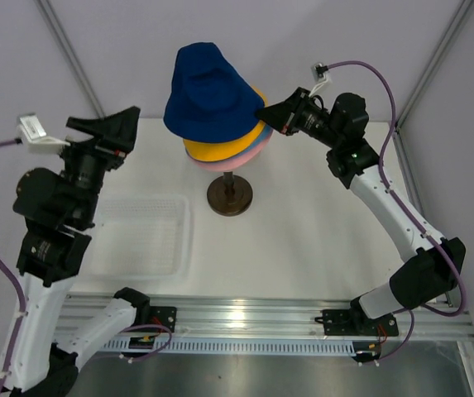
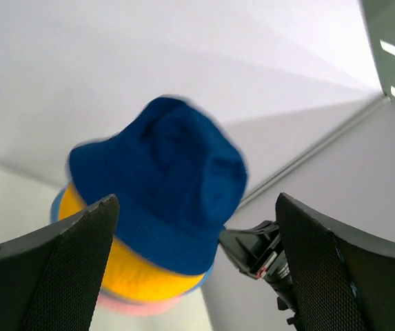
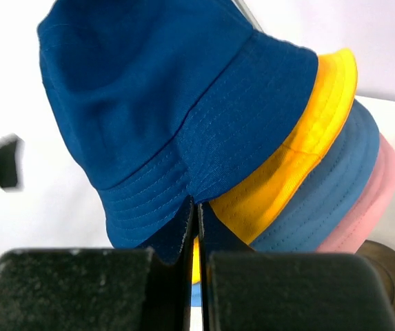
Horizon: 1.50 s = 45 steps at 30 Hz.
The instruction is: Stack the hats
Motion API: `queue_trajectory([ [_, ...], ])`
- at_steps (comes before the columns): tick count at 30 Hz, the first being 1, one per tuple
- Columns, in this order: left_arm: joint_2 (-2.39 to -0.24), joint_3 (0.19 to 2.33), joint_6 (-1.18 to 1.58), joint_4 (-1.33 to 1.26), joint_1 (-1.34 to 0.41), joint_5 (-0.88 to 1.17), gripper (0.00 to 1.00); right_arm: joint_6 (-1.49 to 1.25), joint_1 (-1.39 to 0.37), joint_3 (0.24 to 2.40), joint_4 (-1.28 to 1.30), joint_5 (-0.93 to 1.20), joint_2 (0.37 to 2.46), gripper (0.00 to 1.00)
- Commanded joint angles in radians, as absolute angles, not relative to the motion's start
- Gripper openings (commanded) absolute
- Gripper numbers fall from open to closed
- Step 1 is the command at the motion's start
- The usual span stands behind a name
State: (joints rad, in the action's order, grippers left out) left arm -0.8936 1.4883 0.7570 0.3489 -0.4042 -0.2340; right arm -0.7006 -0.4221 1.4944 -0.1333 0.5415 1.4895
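Four bucket hats sit stacked on a stand. The dark navy hat is on top, tilted, over the yellow hat, the light blue hat and the pink hat. My right gripper is shut on the navy hat's brim at the stack's right side. In the right wrist view the gripper pinches the navy brim above the yellow, light blue and pink brims. My left gripper is open and empty, raised left of the stack. The left wrist view shows the navy hat ahead.
The stand's dark brown round base rests mid-table under the hats. A clear plastic tray lies at the left, below my left arm. Frame posts rise at the back left and right corners.
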Motion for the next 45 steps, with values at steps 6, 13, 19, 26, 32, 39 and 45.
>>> queue_trajectory([
  [6, -0.733, 0.967, 1.31, 0.071, -0.314, -0.164, 0.94, -0.669, -0.442, 1.439, -0.186, 0.575, 1.436, 0.0],
  [13, -0.845, 0.95, 1.387, -0.117, -0.304, -0.054, 0.87, -0.658, -0.446, 1.433, -0.178, 0.571, 1.424, 0.0],
  [19, -0.9, 0.957, 1.385, -0.178, -0.304, -0.041, 0.79, -0.655, -0.449, 1.43, -0.184, 0.563, 1.422, 0.0],
  [26, -0.983, 1.009, 1.39, -0.23, -0.304, -0.012, 0.65, -0.664, -0.453, 1.436, -0.192, 0.572, 1.433, 0.0],
  [32, -1.045, 1.009, 1.408, -0.304, -0.304, -0.008, 0.22, -0.663, -0.449, 1.436, -0.181, 0.554, 1.428, 0.0],
  [39, -1.037, 0.996, 1.425, -0.151, -0.304, -0.07, 0.01, -0.712, -0.417, 1.447, -0.135, 0.477, 1.41, 0.11],
  [45, -1.006, 0.959, 1.427, -0.083, -0.304, -0.087, 0.01, -0.753, -0.37, 1.446, -0.205, 0.459, 1.404, 0.36],
])
